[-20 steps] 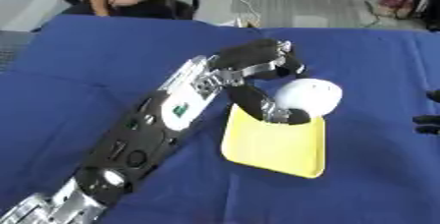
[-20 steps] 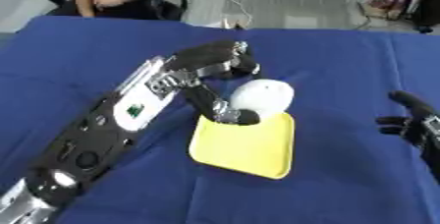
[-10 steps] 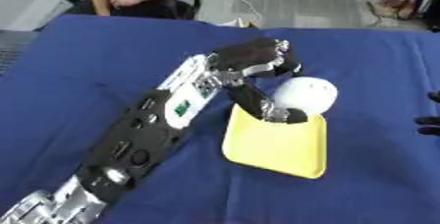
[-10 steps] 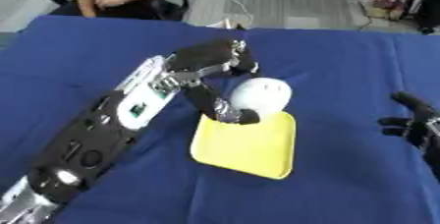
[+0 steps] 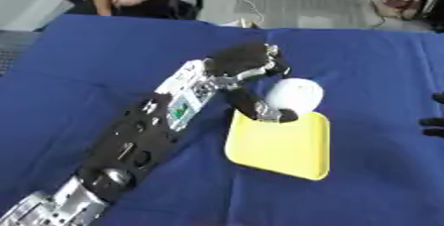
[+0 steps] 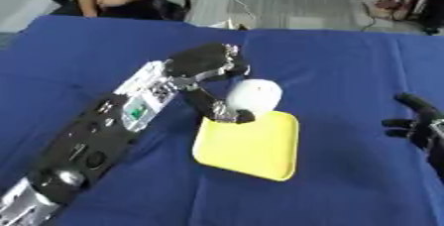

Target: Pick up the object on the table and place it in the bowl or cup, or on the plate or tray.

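Left eye view: the left hand (image 5: pixel 247 61) sits at frame centre, fingers and thumb curled round a white round object (image 5: pixel 295 95). The object is at the upper edge of the yellow plate (image 5: pixel 282 145), which lies on the blue counter (image 5: pixel 364 71).

Right eye view: the right hand (image 6: pixel 418 123) rests at the right edge, fingers relaxed and apart, holding nothing

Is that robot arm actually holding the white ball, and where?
Yes. The left hand holds the white ball by its left side, thumb curled underneath, over the yellow plate's far edge.
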Tool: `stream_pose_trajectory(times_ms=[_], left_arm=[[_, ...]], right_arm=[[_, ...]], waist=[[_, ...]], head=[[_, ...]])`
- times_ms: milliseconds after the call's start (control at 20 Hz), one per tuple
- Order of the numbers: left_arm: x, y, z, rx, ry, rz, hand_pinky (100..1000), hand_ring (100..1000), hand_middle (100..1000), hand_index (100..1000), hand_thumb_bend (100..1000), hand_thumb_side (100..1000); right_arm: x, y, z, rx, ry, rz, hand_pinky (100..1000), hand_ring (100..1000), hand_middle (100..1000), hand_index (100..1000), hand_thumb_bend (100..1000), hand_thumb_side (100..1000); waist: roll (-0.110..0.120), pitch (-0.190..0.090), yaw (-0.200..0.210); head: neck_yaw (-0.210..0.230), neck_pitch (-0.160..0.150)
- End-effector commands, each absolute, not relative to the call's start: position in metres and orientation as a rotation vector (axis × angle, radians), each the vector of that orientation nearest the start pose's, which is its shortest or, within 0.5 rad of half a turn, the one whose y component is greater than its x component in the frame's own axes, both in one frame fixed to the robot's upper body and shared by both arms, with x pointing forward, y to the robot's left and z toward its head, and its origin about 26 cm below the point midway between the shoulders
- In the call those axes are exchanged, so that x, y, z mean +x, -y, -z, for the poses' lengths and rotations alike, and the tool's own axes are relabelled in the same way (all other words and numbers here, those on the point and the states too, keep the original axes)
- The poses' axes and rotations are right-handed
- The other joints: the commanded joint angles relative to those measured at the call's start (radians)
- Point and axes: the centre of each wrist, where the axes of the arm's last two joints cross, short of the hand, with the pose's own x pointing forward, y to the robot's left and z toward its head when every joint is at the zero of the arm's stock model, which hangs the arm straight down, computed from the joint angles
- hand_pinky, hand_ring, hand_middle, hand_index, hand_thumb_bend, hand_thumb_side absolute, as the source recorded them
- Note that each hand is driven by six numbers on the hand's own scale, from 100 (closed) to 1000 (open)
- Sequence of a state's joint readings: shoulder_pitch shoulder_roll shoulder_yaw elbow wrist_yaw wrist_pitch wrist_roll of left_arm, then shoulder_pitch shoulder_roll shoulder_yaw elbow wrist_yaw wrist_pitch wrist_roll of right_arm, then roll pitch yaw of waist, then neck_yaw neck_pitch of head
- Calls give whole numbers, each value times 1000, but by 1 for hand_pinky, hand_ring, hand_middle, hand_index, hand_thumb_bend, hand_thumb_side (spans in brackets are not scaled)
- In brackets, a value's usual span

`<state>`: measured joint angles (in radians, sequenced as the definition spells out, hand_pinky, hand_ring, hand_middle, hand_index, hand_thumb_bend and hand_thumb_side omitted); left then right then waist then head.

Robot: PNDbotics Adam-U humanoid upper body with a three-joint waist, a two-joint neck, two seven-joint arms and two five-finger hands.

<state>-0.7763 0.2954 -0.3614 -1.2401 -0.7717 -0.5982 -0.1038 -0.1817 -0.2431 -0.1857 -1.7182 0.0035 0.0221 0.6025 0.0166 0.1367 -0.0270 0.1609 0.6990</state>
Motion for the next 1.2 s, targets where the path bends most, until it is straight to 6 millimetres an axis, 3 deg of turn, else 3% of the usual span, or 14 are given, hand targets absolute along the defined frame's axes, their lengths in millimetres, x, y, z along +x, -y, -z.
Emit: stream_pose_trajectory(times_ms=[50,550,900,1200], left_arm=[[431,-168,-162,-579,-2665,-2053,100,100,123,318,100,248],[430,-165,-160,-580,-2625,-2061,100,100,125,319,100,247],[432,-170,-138,-627,-2558,-2147,100,100,125,318,100,244],[434,-171,-132,-643,-2544,-2144,100,100,125,318,100,244]], right_arm=[[313,327,-110,97,1779,-654,778,779,993,1000,100,968],[313,327,-110,100,1779,-656,778,780,993,1000,100,969],[313,326,-111,102,1781,-657,777,779,993,1000,100,970],[313,327,-111,100,1781,-657,777,779,993,1000,100,970]], waist=[[-4,-12,1],[-4,-11,0],[-4,-8,-3],[-4,-8,-2]], head=[[7,-13],[8,-13],[7,-30],[9,-31]])
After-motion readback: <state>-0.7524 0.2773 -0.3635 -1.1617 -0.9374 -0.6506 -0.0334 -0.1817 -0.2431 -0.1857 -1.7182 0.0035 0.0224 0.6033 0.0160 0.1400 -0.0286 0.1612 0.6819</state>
